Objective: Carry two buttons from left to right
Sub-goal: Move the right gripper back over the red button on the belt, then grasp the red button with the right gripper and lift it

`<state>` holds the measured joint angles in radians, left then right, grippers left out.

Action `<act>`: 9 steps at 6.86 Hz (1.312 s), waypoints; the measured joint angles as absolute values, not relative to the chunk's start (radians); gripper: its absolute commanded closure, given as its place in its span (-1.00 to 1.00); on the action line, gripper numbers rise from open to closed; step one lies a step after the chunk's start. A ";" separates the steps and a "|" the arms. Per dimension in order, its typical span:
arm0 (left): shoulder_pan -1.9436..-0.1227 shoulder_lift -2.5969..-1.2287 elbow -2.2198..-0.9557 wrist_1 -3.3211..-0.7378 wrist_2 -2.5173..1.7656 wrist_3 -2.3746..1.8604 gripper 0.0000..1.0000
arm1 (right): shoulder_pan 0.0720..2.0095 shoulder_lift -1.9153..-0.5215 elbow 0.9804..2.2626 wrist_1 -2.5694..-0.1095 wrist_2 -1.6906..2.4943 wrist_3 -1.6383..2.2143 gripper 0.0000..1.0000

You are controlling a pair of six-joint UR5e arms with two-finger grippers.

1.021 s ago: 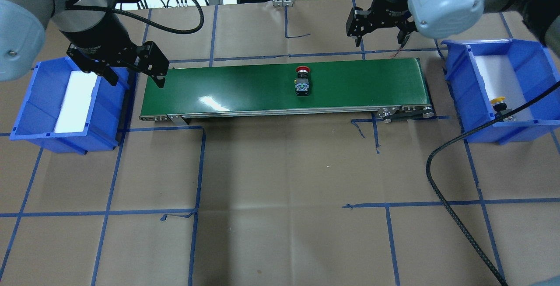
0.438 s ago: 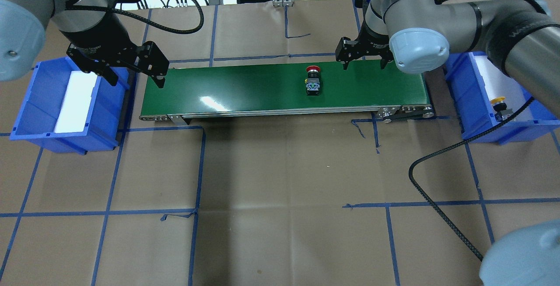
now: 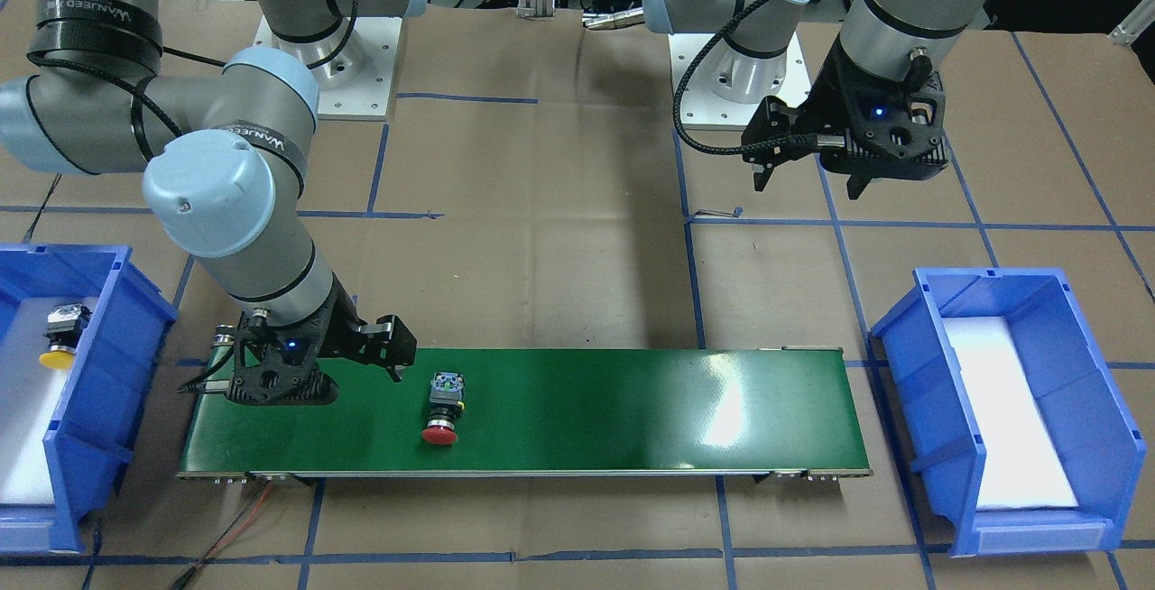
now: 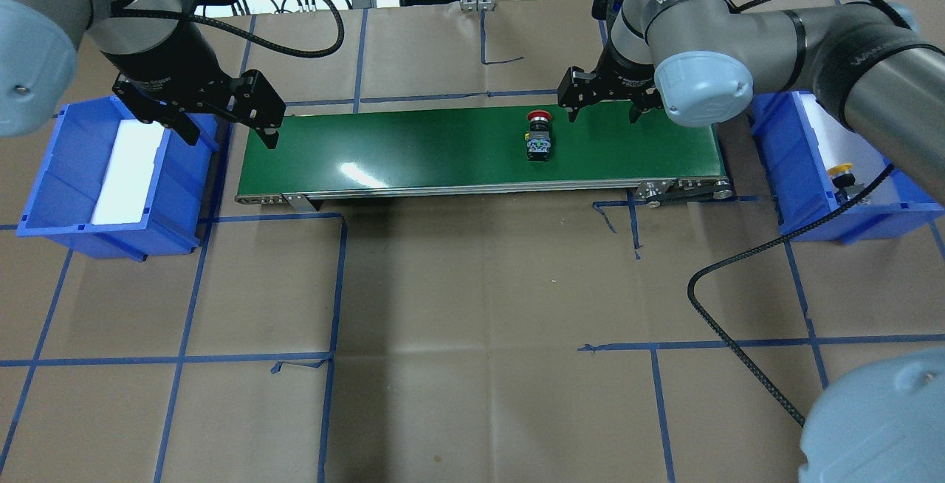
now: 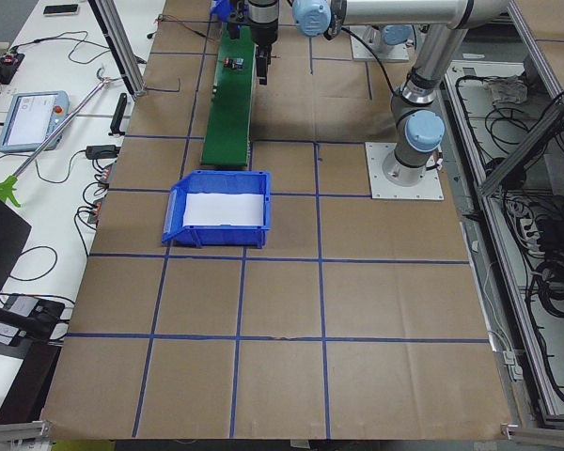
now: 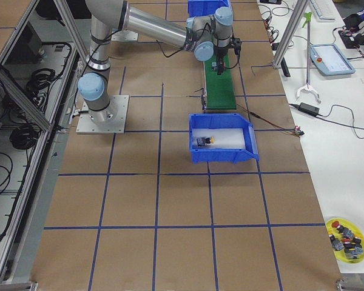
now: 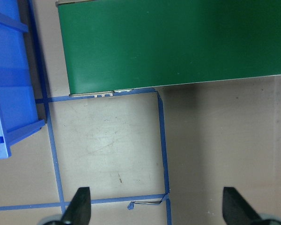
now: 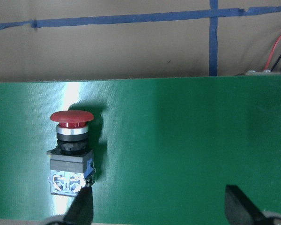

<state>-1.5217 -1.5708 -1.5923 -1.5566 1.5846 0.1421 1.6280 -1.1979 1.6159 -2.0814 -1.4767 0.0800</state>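
In the overhead view, the red mushroom-capped push-button [image 4: 538, 137] lies on its side right of centre on the long green conveyor belt [image 4: 413, 145]. Its cap stops short of the belt's upper edge. The right gripper [image 4: 603, 115] hangs just right of it, fingers spread, grasping nothing. The yellow-capped push-button [image 4: 841, 171] sits in the blue plastic bin [image 4: 782, 165] at the right. The left gripper [image 4: 232, 137], also spread and unloaded, hovers at the belt's left end.
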 measured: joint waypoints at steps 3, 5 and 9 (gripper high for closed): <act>-1.522 -1.571 -1.593 -1.557 1.585 0.142 -0.99 | 1.638 -1.152 1.607 -2.136 -1.474 0.101 -0.99; -1.522 -1.571 -1.593 -1.557 1.585 0.142 -0.99 | 1.640 -1.130 1.605 -2.148 -1.474 0.112 -0.99; -1.522 -1.571 -1.592 -1.557 1.585 0.142 -0.99 | 1.640 -1.107 1.606 -2.152 -1.474 0.113 -0.68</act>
